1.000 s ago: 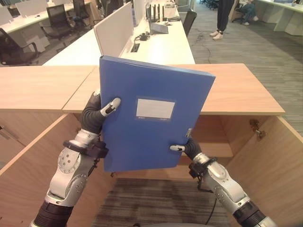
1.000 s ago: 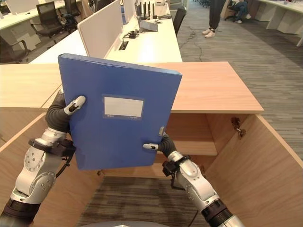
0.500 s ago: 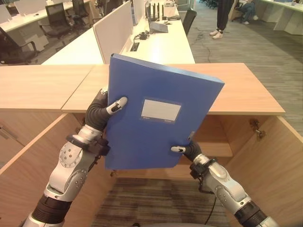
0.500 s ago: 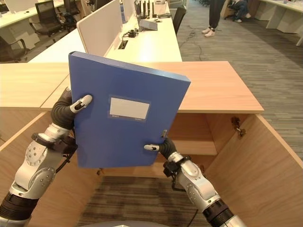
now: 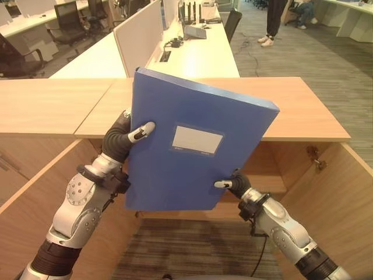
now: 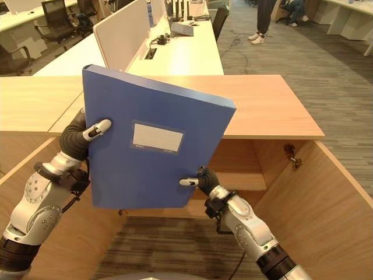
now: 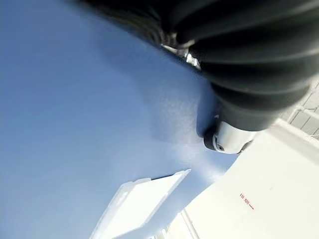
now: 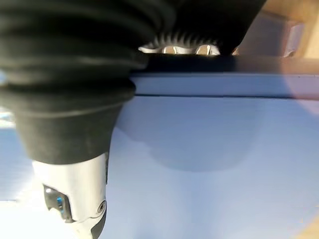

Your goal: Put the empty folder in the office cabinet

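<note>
The left robot hand (image 5: 119,139) grips the left edge of a blue folder (image 5: 192,151), thumb pressed on its front cover. The folder is held upright, tilted slightly, in the air before the open wooden office cabinet (image 5: 326,198). The right robot hand (image 5: 233,184) is open around the folder's lower right corner, thumb on the cover.
</note>
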Controlling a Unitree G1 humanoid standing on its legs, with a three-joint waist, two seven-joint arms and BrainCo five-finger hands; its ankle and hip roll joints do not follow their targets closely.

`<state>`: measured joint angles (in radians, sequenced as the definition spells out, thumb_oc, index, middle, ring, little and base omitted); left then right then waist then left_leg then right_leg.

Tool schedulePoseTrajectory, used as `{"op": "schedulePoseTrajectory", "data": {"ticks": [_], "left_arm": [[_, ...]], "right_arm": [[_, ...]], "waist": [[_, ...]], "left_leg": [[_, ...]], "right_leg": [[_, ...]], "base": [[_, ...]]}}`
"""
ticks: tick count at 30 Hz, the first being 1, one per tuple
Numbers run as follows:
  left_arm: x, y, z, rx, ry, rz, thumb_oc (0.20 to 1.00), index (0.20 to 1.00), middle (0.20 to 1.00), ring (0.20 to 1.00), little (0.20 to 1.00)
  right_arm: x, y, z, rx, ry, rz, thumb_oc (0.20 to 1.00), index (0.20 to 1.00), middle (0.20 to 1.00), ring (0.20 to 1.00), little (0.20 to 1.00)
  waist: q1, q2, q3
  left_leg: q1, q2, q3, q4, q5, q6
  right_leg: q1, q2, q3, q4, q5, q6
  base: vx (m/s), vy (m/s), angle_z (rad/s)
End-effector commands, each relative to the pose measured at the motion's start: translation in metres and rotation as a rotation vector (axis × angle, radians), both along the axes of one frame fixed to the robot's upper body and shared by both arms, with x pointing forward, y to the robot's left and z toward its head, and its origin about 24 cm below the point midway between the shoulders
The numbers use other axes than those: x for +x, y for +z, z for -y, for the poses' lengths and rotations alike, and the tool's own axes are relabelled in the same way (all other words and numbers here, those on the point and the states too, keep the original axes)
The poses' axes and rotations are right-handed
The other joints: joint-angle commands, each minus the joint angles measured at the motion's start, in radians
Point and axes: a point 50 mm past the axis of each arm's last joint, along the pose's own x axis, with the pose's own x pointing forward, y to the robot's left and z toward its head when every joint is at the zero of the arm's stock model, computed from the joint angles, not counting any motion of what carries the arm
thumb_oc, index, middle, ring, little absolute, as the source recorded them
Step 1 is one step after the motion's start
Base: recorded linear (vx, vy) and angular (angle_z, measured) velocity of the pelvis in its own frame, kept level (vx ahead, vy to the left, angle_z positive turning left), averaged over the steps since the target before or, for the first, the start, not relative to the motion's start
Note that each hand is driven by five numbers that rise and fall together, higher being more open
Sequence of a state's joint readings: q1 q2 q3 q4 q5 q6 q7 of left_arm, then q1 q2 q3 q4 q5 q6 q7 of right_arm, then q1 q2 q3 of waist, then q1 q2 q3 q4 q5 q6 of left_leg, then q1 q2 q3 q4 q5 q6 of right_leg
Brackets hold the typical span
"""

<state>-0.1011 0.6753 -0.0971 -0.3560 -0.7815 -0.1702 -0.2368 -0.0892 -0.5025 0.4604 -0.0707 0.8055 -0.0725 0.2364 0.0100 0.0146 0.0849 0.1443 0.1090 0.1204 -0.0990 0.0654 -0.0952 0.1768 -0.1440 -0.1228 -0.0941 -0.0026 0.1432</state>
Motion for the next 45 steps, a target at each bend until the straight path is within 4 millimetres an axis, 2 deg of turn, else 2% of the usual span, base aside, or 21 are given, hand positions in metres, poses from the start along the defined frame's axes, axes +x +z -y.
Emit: {"op": "schedulePoseTrajectory", "data": {"ticks": [1, 10, 16, 17, 18, 27, 39, 40, 41, 42, 44, 45], "left_arm": [[-0.007, -0.003, 0.015, 0.058, -0.156, 0.001, 0.200, 0.200, 0.200, 0.200, 0.200], [-0.008, -0.004, 0.010, 0.040, -0.131, 0.003, 0.200, 0.200, 0.200, 0.200, 0.200], [-0.008, -0.004, 0.012, 0.024, -0.127, 0.012, 0.200, 0.200, 0.200, 0.200, 0.200], [-0.008, -0.004, 0.012, 0.024, -0.127, 0.012, 0.200, 0.200, 0.200, 0.200, 0.200], [-0.007, -0.003, 0.013, 0.021, -0.131, 0.016, 0.200, 0.200, 0.200, 0.200, 0.200], [-0.007, -0.002, 0.018, 0.002, -0.148, 0.033, 0.200, 0.200, 0.200, 0.200, 0.200], [-0.007, -0.003, 0.016, 0.000, -0.131, 0.041, 0.200, 0.200, 0.200, 0.200, 0.200], [-0.007, -0.004, 0.015, 0.000, -0.125, 0.035, 0.231, 0.231, 0.231, 0.231, 0.231], [-0.006, -0.004, 0.014, 0.004, -0.118, 0.031, 0.507, 0.507, 0.507, 0.507, 0.507], [-0.007, -0.007, 0.008, 0.010, -0.094, 0.021, 1.000, 1.000, 1.000, 1.000, 1.000], [-0.007, -0.008, 0.006, 0.006, -0.084, 0.014, 1.000, 1.000, 1.000, 1.000, 1.000], [-0.006, -0.018, -0.005, 0.009, -0.043, -0.039, 1.000, 1.000, 1.000, 1.000, 1.000]], "right_arm": [[0.010, 0.082, -0.020, 0.230, 0.100, 0.326, 1.000, 1.000, 1.000, 1.000, 1.000], [0.008, 0.089, -0.017, 0.259, 0.099, 0.355, 1.000, 1.000, 1.000, 1.000, 1.000], [0.007, 0.093, -0.022, 0.275, 0.129, 0.364, 1.000, 1.000, 1.000, 1.000, 1.000], [0.007, 0.093, -0.022, 0.275, 0.129, 0.364, 0.548, 0.548, 0.548, 0.548, 0.548], [0.006, 0.093, -0.025, 0.283, 0.142, 0.359, 0.200, 0.200, 0.200, 0.200, 0.200], [0.004, 0.093, -0.033, 0.289, 0.189, 0.356, 0.200, 0.200, 0.200, 0.200, 0.200], [0.004, 0.091, -0.033, 0.275, 0.195, 0.351, 0.200, 0.200, 0.200, 0.200, 0.200], [0.005, 0.091, -0.032, 0.265, 0.191, 0.359, 0.200, 0.200, 0.200, 0.200, 0.200], [0.005, 0.092, -0.030, 0.248, 0.183, 0.374, 0.200, 0.200, 0.200, 0.200, 0.200], [0.006, 0.095, -0.025, 0.196, 0.157, 0.418, 0.200, 0.200, 0.200, 0.200, 0.200], [0.006, 0.096, -0.023, 0.183, 0.152, 0.428, 0.200, 0.200, 0.200, 0.200, 0.200], [0.009, 0.094, -0.011, 0.092, 0.092, 0.464, 0.200, 0.200, 0.200, 0.200, 0.200]], "waist": [[-0.003, -0.027, -0.006], [-0.004, -0.031, -0.009], [-0.004, -0.031, -0.009], [-0.004, -0.031, -0.009], [-0.003, -0.032, -0.009], [-0.003, -0.034, -0.008], [0.000, -0.034, -0.009], [0.000, -0.034, -0.010], [0.000, -0.033, -0.009], [0.001, -0.032, -0.010], [0.001, -0.032, -0.010], [0.003, -0.028, -0.010]], "left_leg": [[0.036, 0.008, -0.041, 0.012, -0.069, -0.008], [0.036, 0.011, -0.041, 0.012, -0.072, -0.007], [0.035, 0.011, -0.041, 0.012, -0.072, -0.007], [0.035, 0.011, -0.041, 0.012, -0.072, -0.007], [0.034, 0.010, -0.041, 0.012, -0.072, -0.007], [0.035, 0.010, -0.040, 0.012, -0.074, -0.006], [0.035, 0.008, -0.043, 0.012, -0.075, -0.005], [0.035, 0.008, -0.043, 0.012, -0.075, -0.005], [0.035, 0.007, -0.043, 0.012, -0.076, -0.005], [0.036, 0.007, -0.044, 0.012, -0.076, -0.004], [0.036, 0.007, -0.044, 0.012, -0.076, -0.004], [0.035, 0.007, -0.047, 0.012, -0.076, -0.003]], "right_leg": [[0.018, -0.020, -0.037, 0.049, -0.025, 0.011], [0.017, -0.020, -0.033, 0.047, -0.026, 0.010], [0.015, -0.018, -0.029, 0.049, -0.026, 0.009], [0.015, -0.018, -0.029, 0.049, -0.026, 0.009], [0.015, -0.018, -0.029, 0.049, -0.026, 0.008], [0.017, -0.017, -0.029, 0.049, -0.028, 0.008], [0.019, -0.017, -0.032, 0.049, -0.030, 0.007], [0.019, -0.017, -0.032, 0.049, -0.030, 0.008], [0.019, -0.017, -0.032, 0.049, -0.030, 0.008], [0.019, -0.017, -0.033, 0.050, -0.031, 0.008], [0.019, -0.017, -0.034, 0.050, -0.032, 0.008], [0.019, -0.016, -0.036, 0.051, -0.032, 0.008]], "base": [[0.00, 0.000, 0.00], [0.00, 0.000, 0.00], [0.00, 0.000, 0.00], [0.00, 0.000, 0.00], [0.00, 0.000, 0.00], [0.00, 0.000, 0.00], [0.00, 0.000, 0.00], [0.00, 0.000, 0.00], [0.00, 0.000, 0.00], [0.00, 0.000, 0.00], [0.00, 0.000, 0.00], [0.00, 0.000, 0.00]]}}
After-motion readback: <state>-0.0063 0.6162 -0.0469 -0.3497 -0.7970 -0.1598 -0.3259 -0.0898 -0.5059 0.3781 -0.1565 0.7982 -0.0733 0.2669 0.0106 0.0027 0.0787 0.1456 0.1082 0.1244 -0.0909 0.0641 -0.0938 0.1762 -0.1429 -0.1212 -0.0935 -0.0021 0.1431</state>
